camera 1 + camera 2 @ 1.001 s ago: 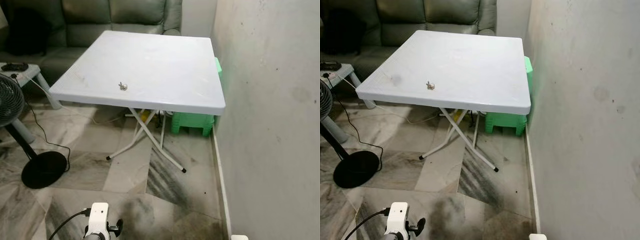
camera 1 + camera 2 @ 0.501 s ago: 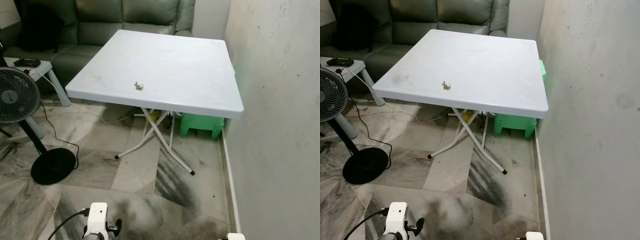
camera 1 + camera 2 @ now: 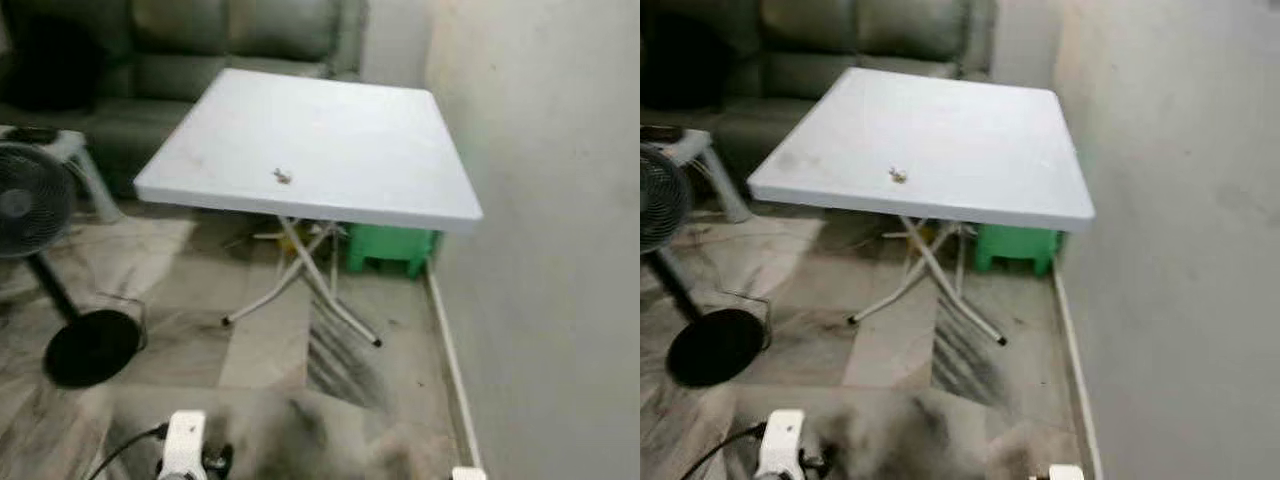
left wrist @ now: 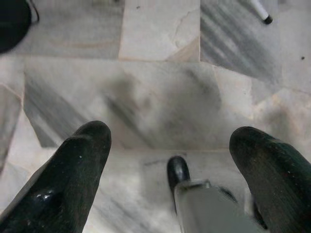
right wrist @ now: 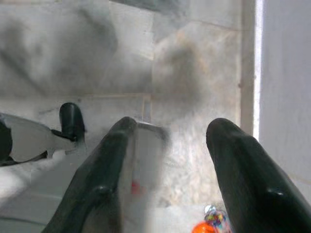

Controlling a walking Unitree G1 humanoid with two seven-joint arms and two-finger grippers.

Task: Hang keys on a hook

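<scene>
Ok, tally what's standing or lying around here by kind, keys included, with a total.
Keys: 1 bunch
White folding table: 1
Green stool: 1
Standing fan: 1
Sofa: 1
Small side table: 1
Total: 6

One white folding table [image 3: 340, 140] stands by the wall, with one small bunch of keys [image 3: 283, 177] on it at about 7 o'clock from its middle. There is one green stool [image 3: 392, 248], one fan [image 3: 35, 200], and one grey sofa [image 3: 180, 50].
</scene>
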